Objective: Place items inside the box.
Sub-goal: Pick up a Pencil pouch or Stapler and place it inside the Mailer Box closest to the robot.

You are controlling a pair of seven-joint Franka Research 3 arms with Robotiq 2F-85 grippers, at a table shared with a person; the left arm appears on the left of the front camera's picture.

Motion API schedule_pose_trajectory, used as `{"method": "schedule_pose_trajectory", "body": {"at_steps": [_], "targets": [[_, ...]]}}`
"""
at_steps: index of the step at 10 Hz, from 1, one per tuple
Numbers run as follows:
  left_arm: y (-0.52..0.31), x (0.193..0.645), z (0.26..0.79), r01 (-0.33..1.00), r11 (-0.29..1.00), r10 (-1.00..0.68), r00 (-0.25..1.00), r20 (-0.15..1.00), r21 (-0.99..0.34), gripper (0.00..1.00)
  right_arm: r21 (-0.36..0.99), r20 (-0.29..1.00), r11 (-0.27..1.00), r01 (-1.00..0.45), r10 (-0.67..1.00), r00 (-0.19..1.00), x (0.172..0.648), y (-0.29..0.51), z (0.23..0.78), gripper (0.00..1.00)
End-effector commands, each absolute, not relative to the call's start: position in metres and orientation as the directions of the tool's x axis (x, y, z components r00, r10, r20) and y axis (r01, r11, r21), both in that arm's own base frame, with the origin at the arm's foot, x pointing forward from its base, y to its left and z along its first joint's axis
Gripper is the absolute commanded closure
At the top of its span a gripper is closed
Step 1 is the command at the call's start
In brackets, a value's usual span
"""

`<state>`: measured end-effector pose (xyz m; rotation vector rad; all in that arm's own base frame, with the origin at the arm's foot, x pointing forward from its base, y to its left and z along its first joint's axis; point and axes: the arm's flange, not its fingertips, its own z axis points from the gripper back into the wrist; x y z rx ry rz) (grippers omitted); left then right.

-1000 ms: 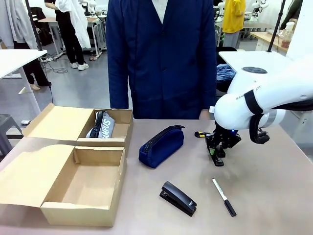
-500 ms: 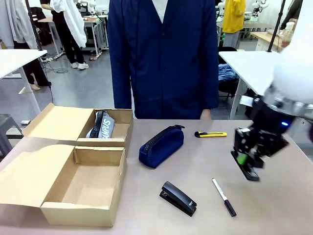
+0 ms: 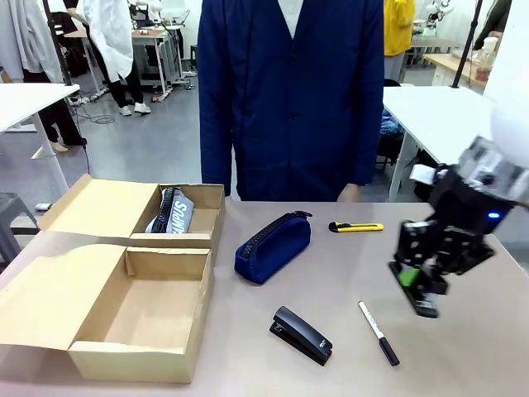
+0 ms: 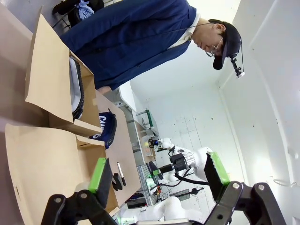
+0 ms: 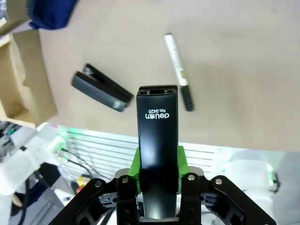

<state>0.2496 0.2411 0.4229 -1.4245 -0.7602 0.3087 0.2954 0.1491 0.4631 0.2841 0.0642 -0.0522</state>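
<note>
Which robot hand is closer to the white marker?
Right: right gripper, holding a stapler, hovers just beside the marker; left gripper is far off, by the near cardboard box.

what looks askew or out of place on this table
Nothing spilled or damaged. The grey pencil case in the far box stands on edge, not lying flat. The right pincer holds a stapler tilted above the table.

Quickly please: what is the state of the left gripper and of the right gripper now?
Left gripper: open, nothing between its fingers.
Right gripper: closed, holding a black stapler.
</note>
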Motion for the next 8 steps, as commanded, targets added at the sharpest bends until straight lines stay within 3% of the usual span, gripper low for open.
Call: {"method": "schedule_pose_trajectory", "body": {"at_steps": [1,2,4,6,8], "targets": [[0.238,0.249,0.423,0.268,0.15,0.62,0.724,0.302,-0.952,0.0,0.39,-0.112,0.903,0.181,-0.148,0.983,0.325,0.254,0.472,0.69],[0.238,0.249,0.423,0.268,0.15,0.62,0.724,0.302,-0.952,0.0,0.378,-0.121,0.898,0.224,-0.192,0.974,0.323,0.321,0.471,0.69],[0.238,0.249,0.423,0.268,0.15,0.62,0.724,0.302,-0.952,0.0,0.401,-0.09,0.9,0.174,-0.15,0.985,0.314,0.392,0.461,0.69],[0.238,0.249,0.423,0.268,0.15,0.62,0.724,0.302,-0.952,0.0,0.469,0.04,0.875,0.117,-0.154,0.987,0.297,0.47,0.449,0.69],[0.238,0.249,0.423,0.268,0.15,0.62,0.724,0.302,-0.952,0.0,0.423,0.101,0.899,0.109,-0.167,0.981,0.305,0.517,0.42,0.69]]}}
